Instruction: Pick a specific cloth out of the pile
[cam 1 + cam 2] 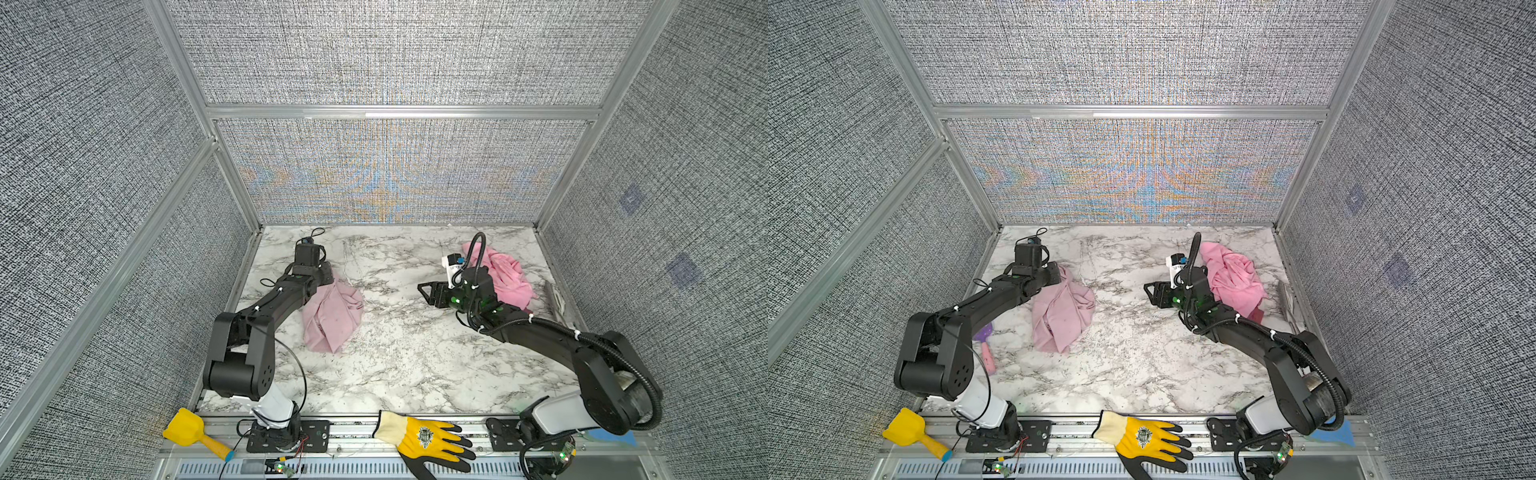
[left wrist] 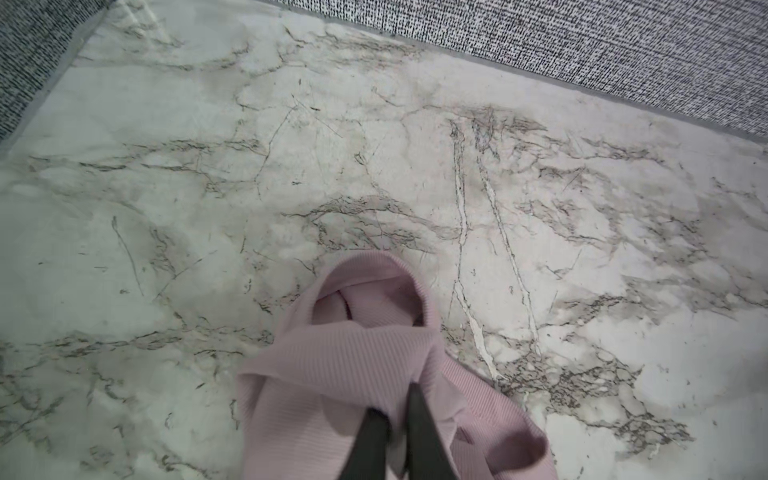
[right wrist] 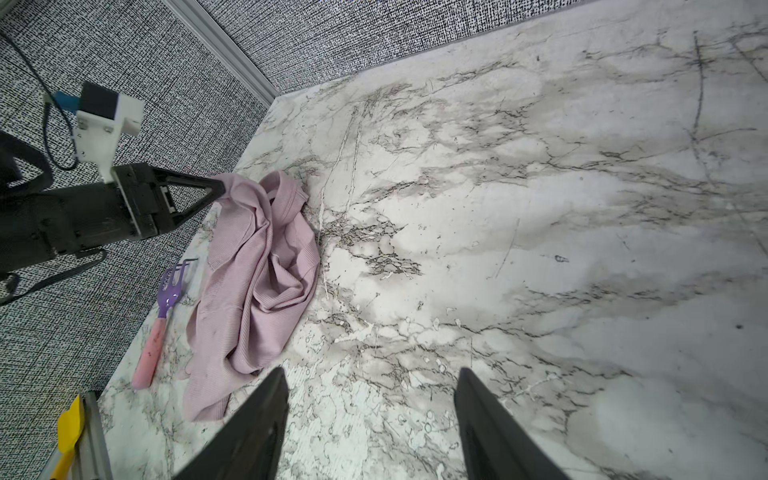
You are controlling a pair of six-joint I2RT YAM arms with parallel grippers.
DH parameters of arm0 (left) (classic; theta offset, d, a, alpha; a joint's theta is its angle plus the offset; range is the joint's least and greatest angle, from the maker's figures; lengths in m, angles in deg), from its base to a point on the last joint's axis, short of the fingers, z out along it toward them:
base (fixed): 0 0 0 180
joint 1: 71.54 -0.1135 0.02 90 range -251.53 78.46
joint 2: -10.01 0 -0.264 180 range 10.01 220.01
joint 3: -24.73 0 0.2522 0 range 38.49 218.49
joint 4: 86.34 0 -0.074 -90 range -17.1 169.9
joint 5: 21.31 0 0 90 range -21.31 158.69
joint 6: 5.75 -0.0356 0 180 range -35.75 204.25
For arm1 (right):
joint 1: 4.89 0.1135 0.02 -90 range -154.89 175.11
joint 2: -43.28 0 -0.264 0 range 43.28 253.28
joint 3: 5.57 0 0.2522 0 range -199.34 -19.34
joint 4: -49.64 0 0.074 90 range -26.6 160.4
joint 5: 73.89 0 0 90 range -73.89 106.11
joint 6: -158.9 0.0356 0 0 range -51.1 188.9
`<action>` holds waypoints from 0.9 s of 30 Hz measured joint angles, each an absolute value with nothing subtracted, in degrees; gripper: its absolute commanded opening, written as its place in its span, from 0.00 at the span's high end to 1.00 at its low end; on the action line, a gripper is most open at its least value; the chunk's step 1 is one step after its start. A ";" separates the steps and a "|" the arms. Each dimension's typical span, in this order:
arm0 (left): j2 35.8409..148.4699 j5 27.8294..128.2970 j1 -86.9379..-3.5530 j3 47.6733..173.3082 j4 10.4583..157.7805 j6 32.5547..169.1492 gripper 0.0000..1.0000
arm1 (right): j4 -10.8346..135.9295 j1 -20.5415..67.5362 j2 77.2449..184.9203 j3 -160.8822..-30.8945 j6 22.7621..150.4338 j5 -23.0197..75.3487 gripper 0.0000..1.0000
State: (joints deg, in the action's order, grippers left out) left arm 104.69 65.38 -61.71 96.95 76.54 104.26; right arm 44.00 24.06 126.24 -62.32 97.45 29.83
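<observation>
Top views: cloth (image 1: 332,318) lengthwise near-to-far, far end at left gripper (image 3: 216,189).

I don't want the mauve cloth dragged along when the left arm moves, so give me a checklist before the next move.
1. The cloth lies apart from the pile: ok.
2. Left gripper free of the cloth: cannot tell; fabric sits at its nearly closed tips.
3. Right gripper open and empty: ok.
4. Purple rake beside the cloth, not tangled in it: ok.
</observation>
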 measured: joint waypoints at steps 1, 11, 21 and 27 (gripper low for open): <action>105.12 65.40 -61.89 97.38 76.52 104.63 0.54 | 44.02 24.04 125.93 -62.25 97.45 29.81 0.35; 94.98 65.84 -61.58 99.92 70.14 105.46 0.49 | 45.55 23.65 122.13 -60.74 96.97 28.60 0.34; 76.60 62.93 -42.91 81.95 57.53 111.32 0.48 | 44.83 23.63 121.65 -58.34 98.28 28.80 0.34; 64.12 60.55 -38.10 72.03 48.28 121.50 0.45 | 43.08 23.67 120.53 -56.55 99.31 29.46 0.34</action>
State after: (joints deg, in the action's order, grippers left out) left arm 64.12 60.55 -38.10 72.03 48.28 121.50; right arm 43.08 23.67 120.53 -56.55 99.31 29.46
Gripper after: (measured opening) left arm 0.543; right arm 0.657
